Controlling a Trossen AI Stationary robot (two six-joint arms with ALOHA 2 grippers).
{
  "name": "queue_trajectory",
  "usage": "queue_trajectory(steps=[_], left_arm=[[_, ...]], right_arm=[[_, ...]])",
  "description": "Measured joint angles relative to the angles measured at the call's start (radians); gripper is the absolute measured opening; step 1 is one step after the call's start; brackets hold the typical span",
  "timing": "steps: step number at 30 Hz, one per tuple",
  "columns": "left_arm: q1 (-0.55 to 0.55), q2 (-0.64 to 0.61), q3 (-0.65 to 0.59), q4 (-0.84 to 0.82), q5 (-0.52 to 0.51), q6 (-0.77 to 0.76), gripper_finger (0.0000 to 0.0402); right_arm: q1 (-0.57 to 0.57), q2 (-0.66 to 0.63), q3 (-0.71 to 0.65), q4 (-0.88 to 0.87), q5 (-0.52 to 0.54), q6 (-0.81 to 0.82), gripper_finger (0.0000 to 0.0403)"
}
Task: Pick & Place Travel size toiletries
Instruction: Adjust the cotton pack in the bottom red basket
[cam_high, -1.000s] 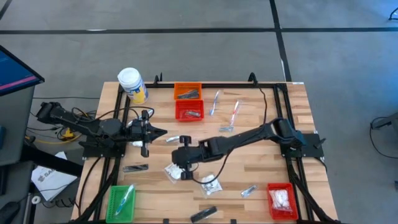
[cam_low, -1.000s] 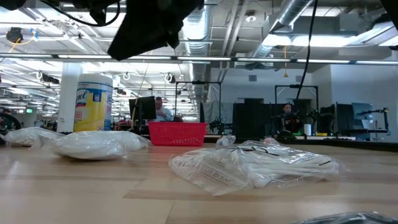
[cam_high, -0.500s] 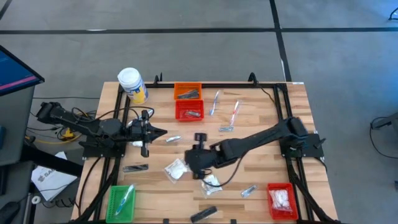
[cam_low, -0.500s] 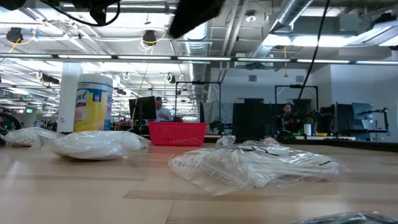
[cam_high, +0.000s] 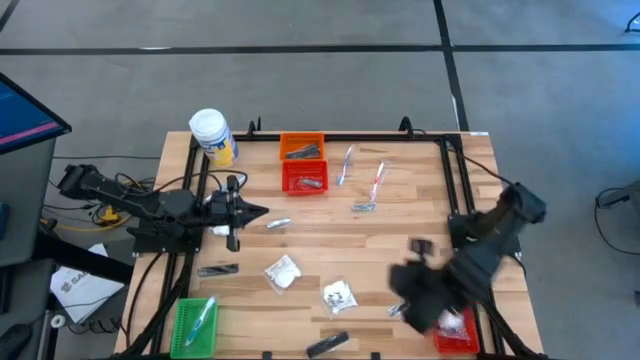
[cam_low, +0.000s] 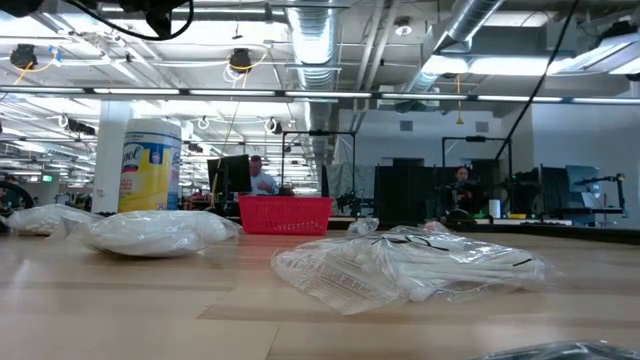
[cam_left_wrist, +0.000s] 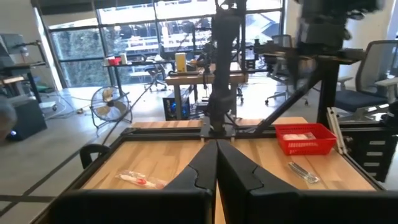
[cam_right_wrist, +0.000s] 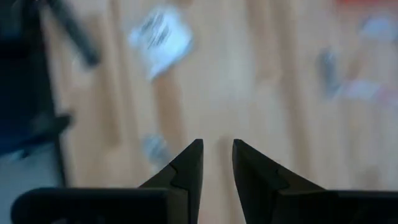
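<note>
The toiletries lie scattered over the table. There are white packets (cam_high: 283, 272) (cam_high: 340, 295), foil sachets (cam_high: 278, 223) (cam_high: 363, 207), dark tubes (cam_high: 217, 269) (cam_high: 326, 344) and clear sticks (cam_high: 346, 165) (cam_high: 378, 178). In the low view, a white packet (cam_low: 155, 230) and a clear bag (cam_low: 410, 262) rest flat on the wood. My right gripper (cam_high: 415, 292) is blurred, near the lower-right red basket (cam_high: 468, 340). In its wrist view the right gripper (cam_right_wrist: 217, 146) shows a narrow gap with bare wood between the fingers. My left gripper (cam_high: 255, 211) (cam_left_wrist: 216, 149) waits shut at the table's left.
A white jar with a yellow label (cam_high: 212, 135) stands at the far left corner. An orange basket (cam_high: 301, 147) and a red basket (cam_high: 305, 178) sit at the far middle, and a green basket (cam_high: 195, 322) at the near left. Black rails (cam_high: 455, 180) frame the table.
My right arm has swung fast from the table's middle, by the white packets, toward the near right corner and the red basket there. It has left the low view. The packets lie where they were.
</note>
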Motion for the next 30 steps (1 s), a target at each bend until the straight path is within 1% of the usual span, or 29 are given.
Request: queue_trajectory(steps=[3,6,11,14,17,19,22,25,27,28,30], left_arm=[[0.018,0.0,0.0,0.002,0.0,-0.001,0.0],[0.025,0.0,0.0,0.005,-0.001,-0.003,0.0],[0.025,0.017,0.0,0.007,0.0,-0.003,0.0],[0.03,0.052,0.0,0.009,-0.001,0.008,0.0],[0.06,0.104,0.0,0.037,0.0,0.013,0.0],[0.089,0.143,0.0,0.075,-0.001,0.014,0.0],[0.131,0.2,0.0,0.12,0.0,0.015,0.0],[0.164,0.254,0.0,0.168,0.0,0.009,0.0],[0.18,0.296,0.0,0.229,0.002,0.005,0.0],[0.187,0.317,0.0,0.265,0.019,0.005,0.0],[0.207,0.37,0.0,0.368,0.085,0.016,0.0]], right_arm=[[0.133,0.005,0.0,-0.034,-0.042,0.179,0.0079],[0.241,0.023,-0.015,-0.021,-0.052,0.275,0.0079],[0.348,0.027,-0.071,-0.034,-0.062,0.576,0.0079],[0.387,0.027,-0.098,0.032,-0.059,0.707,0.0079],[0.422,0.027,-0.143,0.175,-0.054,0.709,0.0079],[0.441,0.027,-0.182,0.223,-0.055,0.689,0.0079],[0.444,0.027,-0.251,0.199,-0.068,0.726,0.0079],[0.441,0.028,-0.307,0.184,-0.124,0.761,0.0079],[0.442,0.028,-0.332,0.193,-0.141,0.763,0.0079],[0.443,0.028,-0.341,0.204,-0.141,0.763,0.008],[0.444,0.028,-0.355,0.225,-0.138,0.763,0.0079]])
